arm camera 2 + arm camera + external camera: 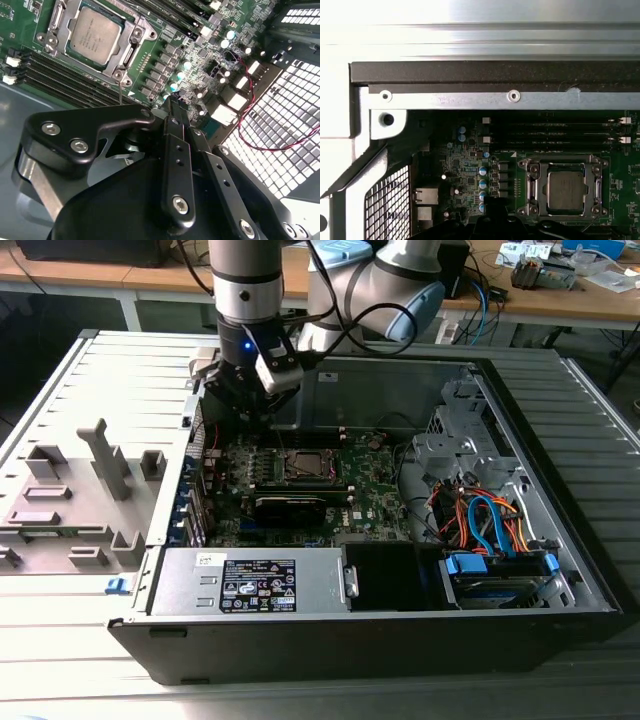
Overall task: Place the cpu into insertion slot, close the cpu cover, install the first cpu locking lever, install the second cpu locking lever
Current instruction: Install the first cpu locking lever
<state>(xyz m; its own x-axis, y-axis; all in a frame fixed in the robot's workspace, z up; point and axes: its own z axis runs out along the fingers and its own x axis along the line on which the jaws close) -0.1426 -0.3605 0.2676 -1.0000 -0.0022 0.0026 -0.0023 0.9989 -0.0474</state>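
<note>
silver metal frames the cpu (303,464) in the exterior view: the chip already lies seated in the insertion slot (304,478) near the middle of the green motherboard (375,490), inside the open computer case (560,570) that rests on the grey worktop (60,660). the end effector (243,408) hangs above the board just beside the slot, towards the exterior view's left and a little farther back, not touching it. it carries nothing that i can see here.

in the second wrist view the black fingers (176,150) lie pressed together with no gap between them, so the end effector is closed on nothing. their tips (172,104) hover over the row of small capacitors (186,65) beside the slot, apart from it. the cpu (93,34) sits flat in the socket, and the cpu cover (131,39) lies down around it, its window showing the chip's pale top. a thin wire lever (120,91) stands up from the socket's corner near the tips; i judge the closed fingers are meant to push it, as it is not yet latched.

in the first wrist view the cpu (565,190) again rests level under the cpu cover (534,186), beside the long memory slots (560,131), with the finger tips (492,204) near the socket's side.
</note>
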